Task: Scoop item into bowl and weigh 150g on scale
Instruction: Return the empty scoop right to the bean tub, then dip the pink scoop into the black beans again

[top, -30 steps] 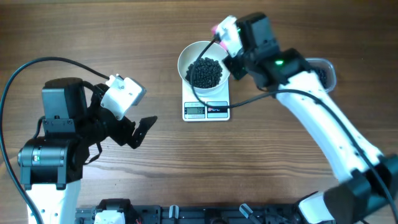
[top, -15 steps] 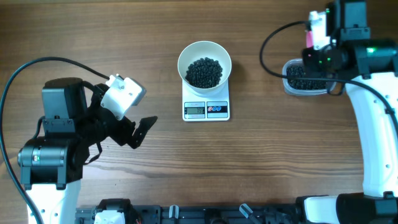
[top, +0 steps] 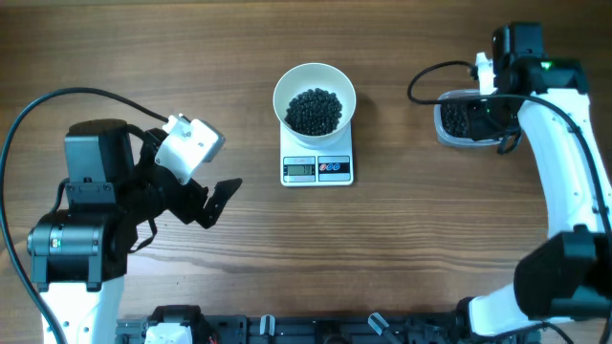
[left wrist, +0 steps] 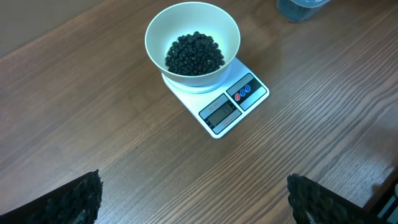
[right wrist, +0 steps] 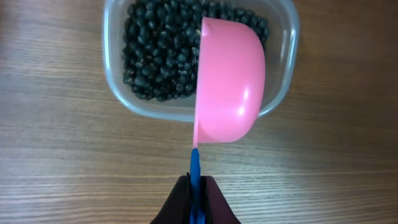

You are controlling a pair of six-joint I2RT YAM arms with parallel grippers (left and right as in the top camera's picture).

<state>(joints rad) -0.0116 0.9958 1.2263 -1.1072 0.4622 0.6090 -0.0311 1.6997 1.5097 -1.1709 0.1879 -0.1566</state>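
– Beans [top: 314, 111], where do they lie?
– One heap is in the white bowl [top: 287, 86], which sits on the scale [top: 317, 170]. More fill the clear tub [right wrist: 112, 74] at the right of the bench [top: 430, 248].
– Right end effector [right wrist: 196, 190]?
– Clamped tight on the blue handle [right wrist: 194, 165] of a pink scoop [right wrist: 230, 87], which is turned on its side over the tub.
– Left end effector [left wrist: 193, 199]?
– Spread wide, holding nothing, well apart from the scale.

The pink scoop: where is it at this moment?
In the right wrist view, the pink scoop is held by its blue handle in the right gripper, over the clear tub, right of the scale.
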